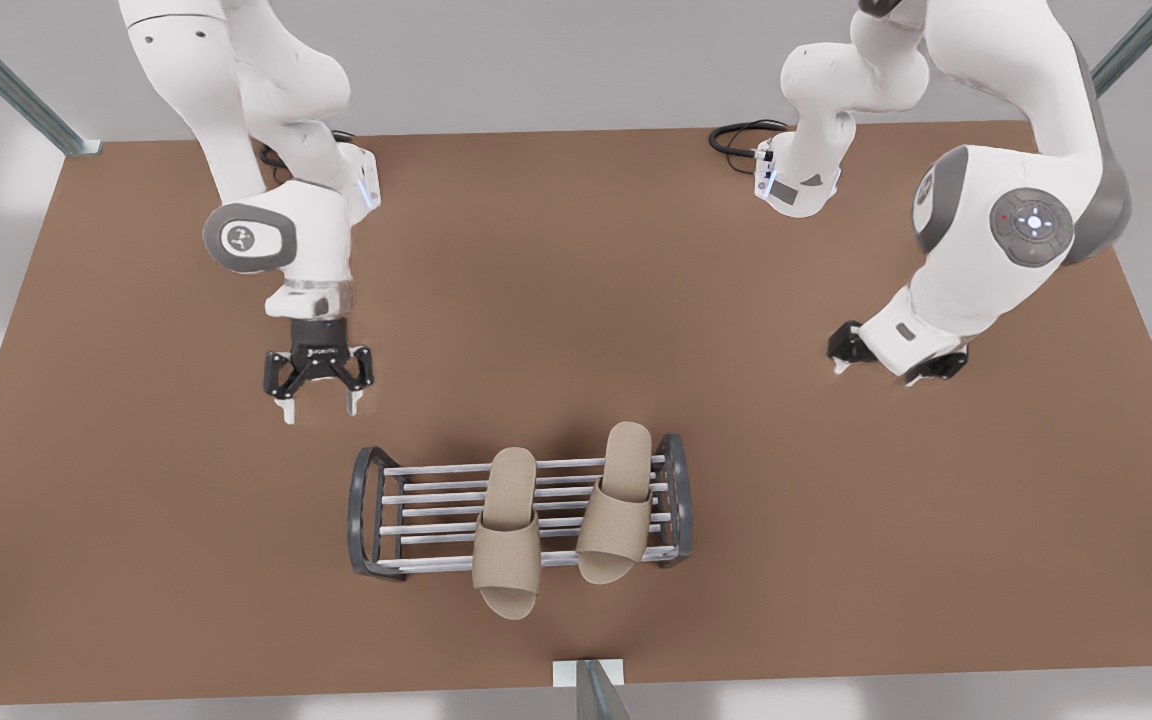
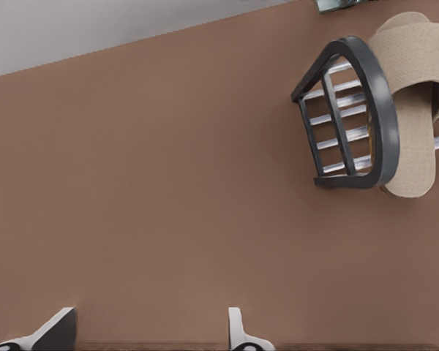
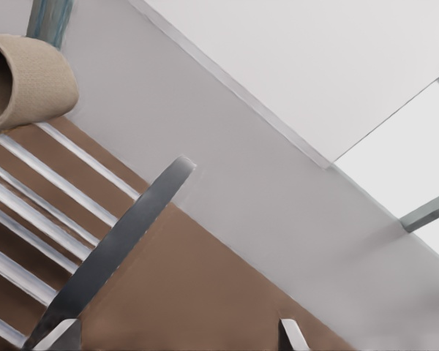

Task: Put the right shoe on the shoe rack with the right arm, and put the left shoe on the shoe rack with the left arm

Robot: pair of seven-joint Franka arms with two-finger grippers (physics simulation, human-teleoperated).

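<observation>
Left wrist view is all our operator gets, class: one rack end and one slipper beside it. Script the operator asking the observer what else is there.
Operator: Is there another slipper?
Observer: Yes. In the front view a second slipper lies across the shoe rack, nearer its middle, with its toe overhanging the bars.
Operator: Where is the other arm?
Observer: The right end effector hangs open above the table, behind the rack's bare end on the front view's left.
</observation>
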